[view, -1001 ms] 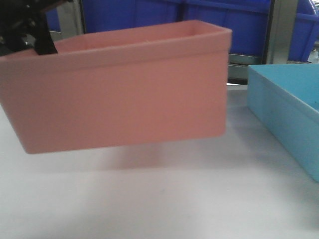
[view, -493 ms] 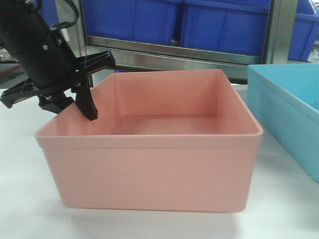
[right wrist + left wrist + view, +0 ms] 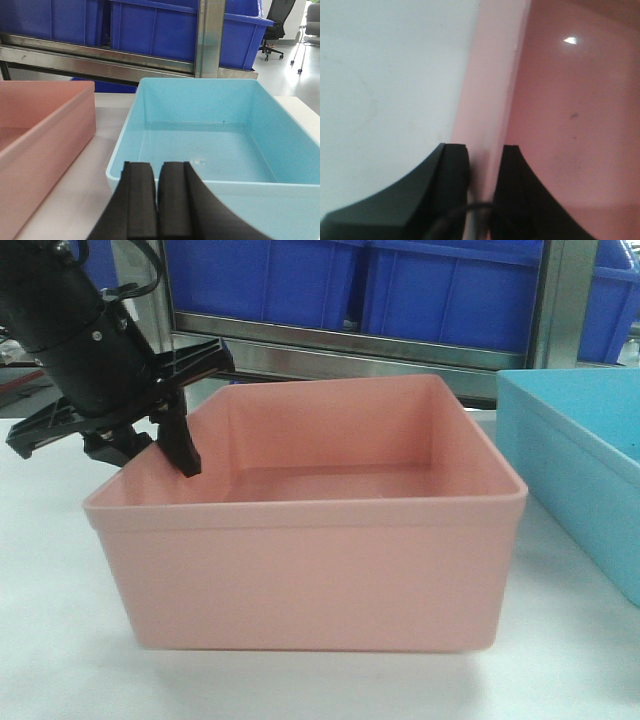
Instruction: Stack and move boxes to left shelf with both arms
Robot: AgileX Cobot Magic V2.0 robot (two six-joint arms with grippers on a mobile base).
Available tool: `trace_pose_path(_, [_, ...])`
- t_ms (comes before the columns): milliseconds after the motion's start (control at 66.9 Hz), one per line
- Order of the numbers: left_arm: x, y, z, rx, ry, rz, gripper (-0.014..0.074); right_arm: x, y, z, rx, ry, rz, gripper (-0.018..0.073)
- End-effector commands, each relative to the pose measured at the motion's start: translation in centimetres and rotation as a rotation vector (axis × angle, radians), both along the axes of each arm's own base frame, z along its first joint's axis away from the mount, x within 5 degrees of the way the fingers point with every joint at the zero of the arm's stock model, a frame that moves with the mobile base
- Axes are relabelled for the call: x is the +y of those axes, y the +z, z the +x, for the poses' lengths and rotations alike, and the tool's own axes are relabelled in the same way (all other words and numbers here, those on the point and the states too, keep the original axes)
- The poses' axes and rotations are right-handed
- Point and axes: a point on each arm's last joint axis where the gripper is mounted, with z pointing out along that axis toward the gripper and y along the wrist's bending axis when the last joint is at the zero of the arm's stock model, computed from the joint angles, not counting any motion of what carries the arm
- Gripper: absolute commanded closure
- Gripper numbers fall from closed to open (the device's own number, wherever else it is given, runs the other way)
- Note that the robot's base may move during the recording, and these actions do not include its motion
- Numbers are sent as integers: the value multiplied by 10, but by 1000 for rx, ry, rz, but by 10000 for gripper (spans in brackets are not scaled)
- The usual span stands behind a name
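Front-facing view gave you the pink tub (image 3: 310,570) sitting flat on the white table (image 3: 50,640), left of the light blue tub (image 3: 570,470), the two near each other but apart. Your left gripper (image 3: 481,155) was clamped on the pink tub's left wall, one black finger (image 3: 182,445) inside and the other outside. Your right gripper (image 3: 159,170) had its fingers pressed together with nothing between them, just on the near side of the light blue tub's near rim. Beyond both tubs, on the far side, dark blue crates (image 3: 450,290) sat in a steel rack frame (image 3: 350,345).
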Motion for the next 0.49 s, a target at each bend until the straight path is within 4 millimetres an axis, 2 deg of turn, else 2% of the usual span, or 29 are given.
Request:
trace_pose_path(0, [-4,33,3,-115,39,-89,405,0,15,-4,-126,3,-3,511])
trace_pose_path(90, [-4,33,4,-115,41,-88,230,0,15,-4,-126,3,-3,511])
trace_pose_path(179, [-3,37,2,-125,41,-93,115,0,15,-4,-129,4,-2,511])
trace_pose_path(329, [1,56,-2,-190,6,-63,95,0,15,-4,-129,4,-2,511])
trace_pose_path(478, [10,95,-15,-318,-84,9,96,0,15,-4,-129,4,-2,511])
